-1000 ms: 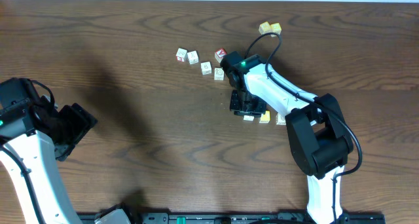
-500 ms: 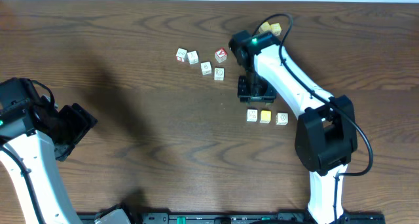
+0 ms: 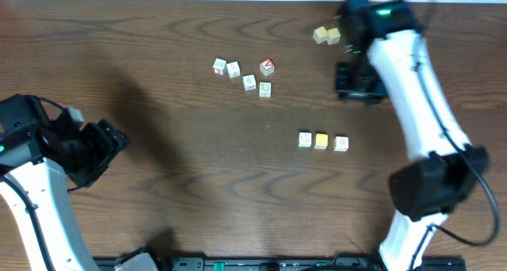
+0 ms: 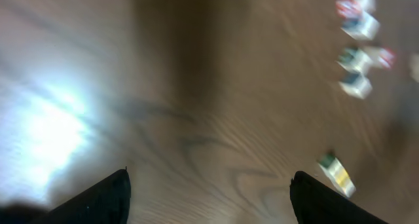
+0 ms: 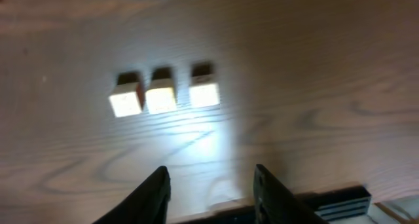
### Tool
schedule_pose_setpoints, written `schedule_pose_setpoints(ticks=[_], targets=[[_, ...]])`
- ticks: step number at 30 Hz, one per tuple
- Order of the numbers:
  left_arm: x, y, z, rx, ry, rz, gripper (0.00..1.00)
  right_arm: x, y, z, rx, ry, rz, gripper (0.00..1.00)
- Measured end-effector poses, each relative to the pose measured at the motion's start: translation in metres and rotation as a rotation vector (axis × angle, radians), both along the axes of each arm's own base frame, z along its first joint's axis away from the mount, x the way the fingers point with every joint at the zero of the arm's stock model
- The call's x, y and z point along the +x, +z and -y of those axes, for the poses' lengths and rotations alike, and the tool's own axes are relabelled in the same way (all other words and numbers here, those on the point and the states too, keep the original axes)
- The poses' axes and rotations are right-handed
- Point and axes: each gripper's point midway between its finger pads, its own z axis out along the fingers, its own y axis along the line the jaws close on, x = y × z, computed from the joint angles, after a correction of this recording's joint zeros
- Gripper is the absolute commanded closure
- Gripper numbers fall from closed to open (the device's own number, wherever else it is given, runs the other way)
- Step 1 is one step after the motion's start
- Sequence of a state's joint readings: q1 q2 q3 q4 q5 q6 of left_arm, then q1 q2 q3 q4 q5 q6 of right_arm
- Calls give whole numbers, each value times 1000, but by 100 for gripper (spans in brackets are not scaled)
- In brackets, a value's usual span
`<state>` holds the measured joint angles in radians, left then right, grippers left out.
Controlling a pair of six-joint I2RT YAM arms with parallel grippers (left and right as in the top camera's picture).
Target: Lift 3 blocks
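Right arm has swung away from the block row to the far side of the table point(image 3: 158, 49), near the plain yellow cubes point(image 3: 325, 35). Right gripper point(image 5: 211, 173): fingers apart, empty. Left gripper point(image 4: 209, 178): spread wide, empty. The 3 blocks point(image 3: 321, 141) sit side by side on the wood, none raised; the lift appears still to be done.

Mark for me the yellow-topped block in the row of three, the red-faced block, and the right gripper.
yellow-topped block point(image 3: 321, 141): overhead view, on its top face.
red-faced block point(image 3: 268, 66): overhead view, on its red top face.
right gripper point(image 5: 211, 175): right wrist view, midway between its two open fingertips.
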<state>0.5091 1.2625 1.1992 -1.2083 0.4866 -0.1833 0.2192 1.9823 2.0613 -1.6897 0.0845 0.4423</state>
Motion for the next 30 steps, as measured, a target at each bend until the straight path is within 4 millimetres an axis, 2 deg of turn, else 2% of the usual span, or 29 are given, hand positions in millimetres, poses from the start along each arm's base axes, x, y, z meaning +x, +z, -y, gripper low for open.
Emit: schedule_pose_setpoints(ticks=[1, 4, 7, 8, 10, 11, 14, 19, 24, 30], targets=[[3, 2, 7, -16, -33, 22, 21, -2, 8, 16, 6, -33, 21, 74], [10, 6, 25, -41, -119, 60, 21, -8, 15, 45, 15, -82, 31, 89], [15, 9, 48, -50, -218, 88, 21, -11, 4, 56, 34, -101, 11, 90], [17, 10, 59, -54, -263, 101, 22, -11, -7, 58, 46, -101, -3, 96], [20, 12, 73, -55, -325, 119, 23, -13, -24, 57, 60, -98, -33, 99], [20, 13, 81, -58, -360, 125, 30, -16, -32, 57, 64, -93, -50, 99], [28, 16, 94, -51, -412, 165, 33, -24, -68, 54, 104, -86, -107, 99], [32, 19, 115, -67, -453, 185, 34, -35, -111, 52, 252, -89, -146, 99], [28, 11, 149, -88, -563, 153, 33, -37, -127, 51, 426, -87, -118, 99], [40, -19, 183, -59, -618, 71, 33, -44, -143, 48, 547, -83, -95, 99]])
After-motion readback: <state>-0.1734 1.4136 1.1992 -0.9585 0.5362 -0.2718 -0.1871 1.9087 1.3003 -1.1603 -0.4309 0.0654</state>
